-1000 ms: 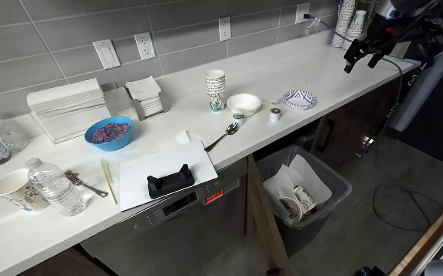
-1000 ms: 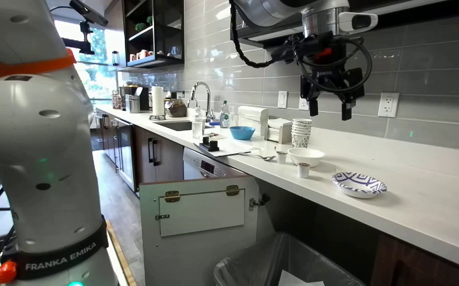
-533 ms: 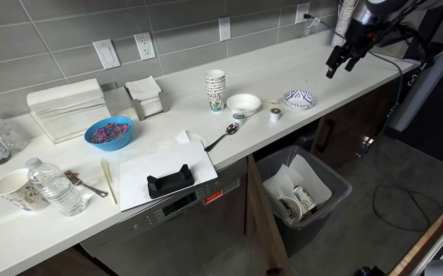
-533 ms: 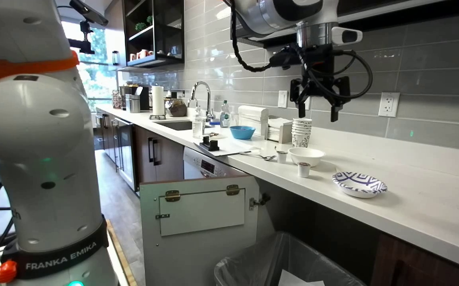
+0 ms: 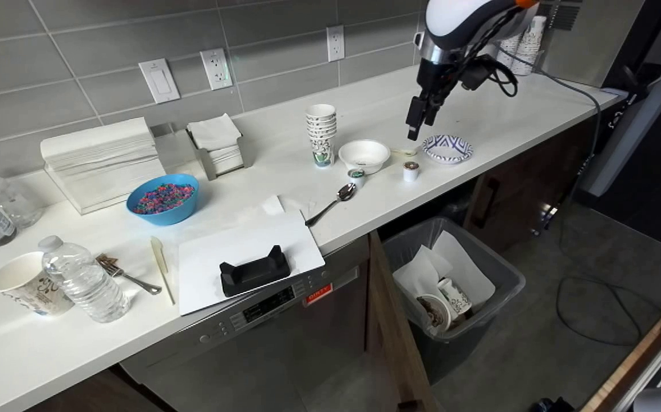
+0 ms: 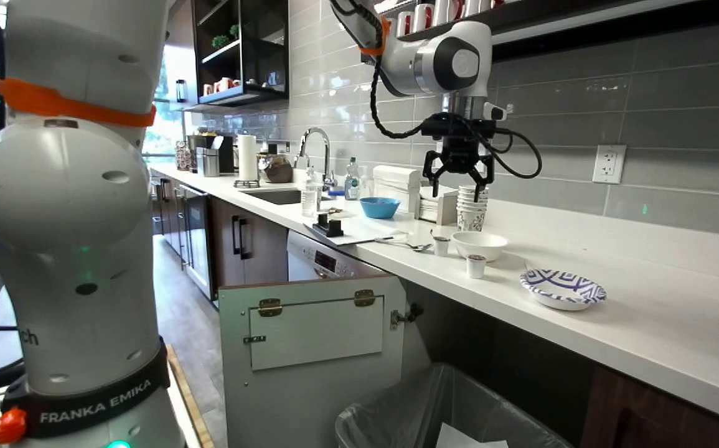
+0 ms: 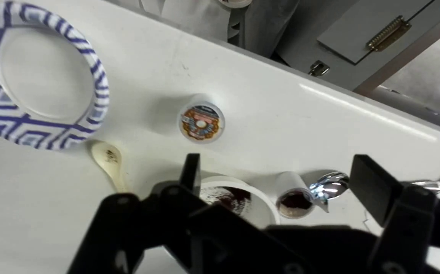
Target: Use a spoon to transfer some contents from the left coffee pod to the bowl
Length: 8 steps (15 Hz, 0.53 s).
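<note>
The metal spoon [image 5: 333, 205] lies on the counter, dark handle toward the white board. Its shiny scoop shows in the wrist view [image 7: 330, 185], with its handle partly hidden by a finger. The left coffee pod [image 5: 356, 178] stands between spoon and bowl, foil peeled up; dark contents show in the wrist view [image 7: 295, 201]. The white bowl [image 5: 364, 151] holds some dark grounds and is partly hidden by my gripper in the wrist view [image 7: 271, 207]. The right pod [image 6: 475, 267] is closed. My gripper [image 5: 422, 129] is open, empty, pointing down above the counter; it also shows in an exterior view [image 6: 456, 191].
A pale plastic spoon [image 7: 107, 156] lies between the bowl and a patterned paper bowl [image 5: 447, 150]. A stack of paper cups [image 5: 322, 137] stands behind the white bowl. The blue bowl [image 5: 173, 216], white board [image 5: 204, 274] and black holder [image 5: 254, 273] are further left. A bin [image 5: 510, 277] stands below the edge.
My gripper has moved along the counter toward the white bowl and pods, and has come lower in an exterior view. It stays open. The objects on the counter have not moved.
</note>
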Tool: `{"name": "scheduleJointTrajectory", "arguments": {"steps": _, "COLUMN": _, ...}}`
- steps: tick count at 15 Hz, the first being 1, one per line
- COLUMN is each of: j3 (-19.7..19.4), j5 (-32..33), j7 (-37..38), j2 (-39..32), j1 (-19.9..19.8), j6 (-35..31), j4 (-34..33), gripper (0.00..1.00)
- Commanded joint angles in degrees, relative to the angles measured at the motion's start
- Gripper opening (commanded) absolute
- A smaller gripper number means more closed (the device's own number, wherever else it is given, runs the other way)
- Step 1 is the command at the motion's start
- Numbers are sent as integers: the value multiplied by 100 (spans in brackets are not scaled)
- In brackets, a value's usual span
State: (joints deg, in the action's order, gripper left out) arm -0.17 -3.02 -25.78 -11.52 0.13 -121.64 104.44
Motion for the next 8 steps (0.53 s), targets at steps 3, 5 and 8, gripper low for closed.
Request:
{"name": "scheduleJointTrajectory", "arguments": {"steps": 3, "j3": 435, "j5": 527, "j7": -857, "j2": -1076, "j1": 74, "j6": 1427, "j4": -1805, "gripper": 100}}
{"name": "scheduleJointTrajectory", "arguments": {"steps": 5, "j3": 469, "j5": 413, "j7": -627, "j2": -811, "j1": 33, "j6": 1122, "j4": -1392, "gripper": 100}}
{"name": "scheduleJointTrajectory", "arguments": {"steps": 8, "j3": 487, "j5": 468, "j7": -743, "j2": -968, "j1": 37, "j6": 1221, "j4": -1634, "gripper": 100}}
